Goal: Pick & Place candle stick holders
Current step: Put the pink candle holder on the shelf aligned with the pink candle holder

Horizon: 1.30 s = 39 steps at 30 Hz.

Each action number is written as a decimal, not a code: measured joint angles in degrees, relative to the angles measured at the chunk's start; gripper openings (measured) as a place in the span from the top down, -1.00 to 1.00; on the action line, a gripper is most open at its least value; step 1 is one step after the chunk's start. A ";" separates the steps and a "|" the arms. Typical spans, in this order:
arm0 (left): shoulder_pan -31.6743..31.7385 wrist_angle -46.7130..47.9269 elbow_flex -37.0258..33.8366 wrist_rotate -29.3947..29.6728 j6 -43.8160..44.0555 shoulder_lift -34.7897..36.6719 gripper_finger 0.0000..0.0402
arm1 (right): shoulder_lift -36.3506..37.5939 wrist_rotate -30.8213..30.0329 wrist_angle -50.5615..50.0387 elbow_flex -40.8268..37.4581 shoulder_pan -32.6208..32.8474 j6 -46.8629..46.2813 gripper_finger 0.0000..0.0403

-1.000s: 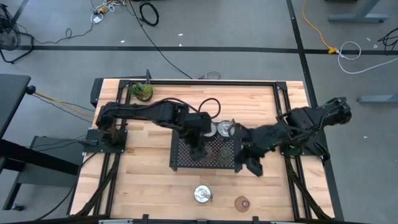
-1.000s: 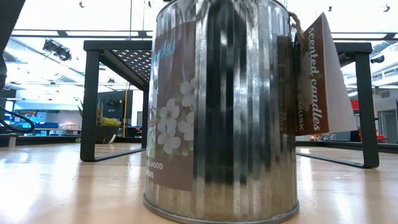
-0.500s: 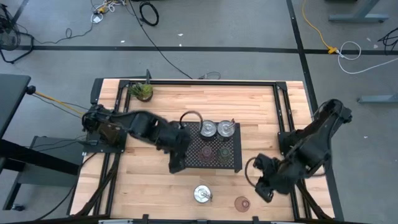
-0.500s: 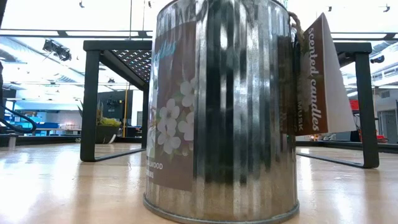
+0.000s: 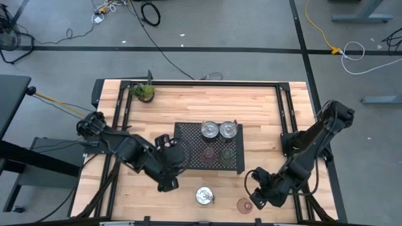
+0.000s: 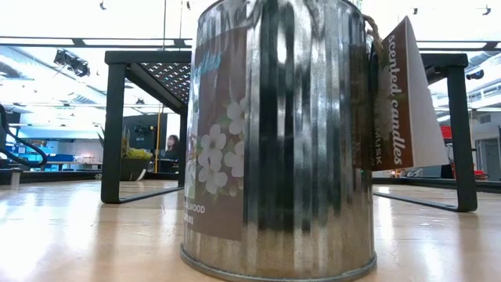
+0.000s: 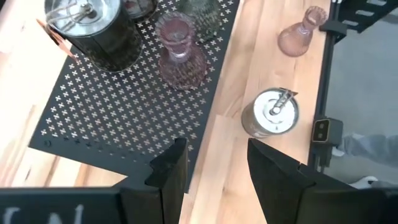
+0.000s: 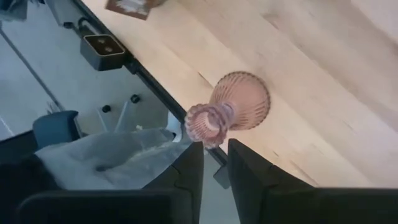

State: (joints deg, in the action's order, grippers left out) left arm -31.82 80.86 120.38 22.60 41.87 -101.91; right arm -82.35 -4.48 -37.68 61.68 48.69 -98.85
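A black mesh tray (image 5: 188, 135) stands mid-table. On it are two silver cups (image 5: 209, 130) (image 5: 227, 130), a reddish glass holder (image 5: 209, 152) and an olive one (image 5: 226, 154). A third silver cup (image 5: 203, 196) and a second reddish glass holder (image 5: 244, 204) stand on the table near the front edge. My left gripper (image 5: 168, 182) (image 7: 214, 165) is open and empty, off the tray's near left corner. My right gripper (image 5: 256, 198) (image 8: 214, 158) hovers just beside the reddish holder (image 8: 233, 106), fingers a little apart and empty.
A small green plant (image 5: 143, 92) stands at the far left corner. The silver cup on the table fills the low view (image 6: 278, 141), with a brown tag (image 6: 395, 94) on its right. The table's near edge (image 8: 155, 84) runs close to the reddish holder.
Both grippers have left the tray. My left gripper has gone from over the tray toward the table's near left. My right gripper has gone from the tray's right end toward the near edge, to the reddish holder on the table.
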 joint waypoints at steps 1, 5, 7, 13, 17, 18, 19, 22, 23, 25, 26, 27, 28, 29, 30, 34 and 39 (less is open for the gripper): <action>-0.41 -0.01 0.00 0.54 0.87 0.00 0.14 | 0.00 0.01 1.64 -1.22 -0.02 -0.43 0.62; -1.67 -0.12 0.00 3.79 2.75 0.00 0.14 | 0.00 0.01 8.43 -5.42 -0.02 -1.42 0.54; -1.96 -0.26 0.00 4.87 2.93 -0.02 0.14 | 0.00 0.01 10.61 -6.97 -0.02 -1.58 0.49; -1.79 -1.31 0.00 6.08 2.95 -0.04 0.14 | 0.00 1.22 12.30 -9.93 -0.02 -3.11 0.37; -1.74 -1.33 0.00 7.26 2.95 -0.07 0.14 | -0.17 1.22 12.69 -10.04 -0.04 -2.91 0.35; -1.74 -1.34 0.00 7.44 2.92 -0.07 0.14 | -0.42 0.97 13.25 -10.06 -0.04 -2.85 0.35; -1.74 -1.36 0.00 7.59 2.84 -0.07 0.14 | -0.82 0.96 14.16 -10.06 -0.04 -2.84 0.35; -1.75 -1.37 0.00 8.23 2.52 -0.07 0.14 | -2.76 1.15 17.40 -10.06 -0.04 -2.72 0.35; -1.77 -1.36 0.00 8.27 2.54 -0.07 0.14 | -3.48 1.67 18.21 -10.06 -0.04 -2.65 0.35; -1.74 -1.37 0.00 8.29 2.49 -0.07 0.14 | -4.85 2.99 19.29 -10.06 -0.04 -2.38 0.35; -1.74 -1.36 0.00 8.42 2.47 -0.07 0.14 | -5.49 3.36 19.94 -10.06 -0.04 -2.32 0.35; -1.74 -1.36 0.00 8.68 2.47 -0.07 0.14 | -5.99 3.86 20.25 -10.06 -0.04 -2.24 0.35; -1.74 -1.36 0.00 8.90 2.47 -0.07 0.14 | -6.42 4.33 20.41 -10.06 -0.04 -2.25 0.35; -1.74 -1.36 0.00 9.09 2.47 -0.07 0.14 | -6.76 4.43 20.69 -10.06 -0.04 -2.25 0.35; -1.74 -1.36 0.00 9.20 2.46 -0.07 0.14 | -7.02 4.50 20.86 -10.06 -0.04 -2.25 0.35; -1.74 -1.36 0.00 9.32 2.44 -0.07 0.14 | -7.34 4.38 20.57 -10.06 -0.04 -2.22 0.40; -1.74 -1.36 0.00 9.32 2.38 -0.07 0.14 | -7.31 4.84 20.80 -10.06 -0.28 -1.95 0.75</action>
State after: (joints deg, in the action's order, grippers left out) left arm -33.56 79.50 120.38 31.92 44.25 -101.97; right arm -89.65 0.36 -16.88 51.62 48.40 -100.80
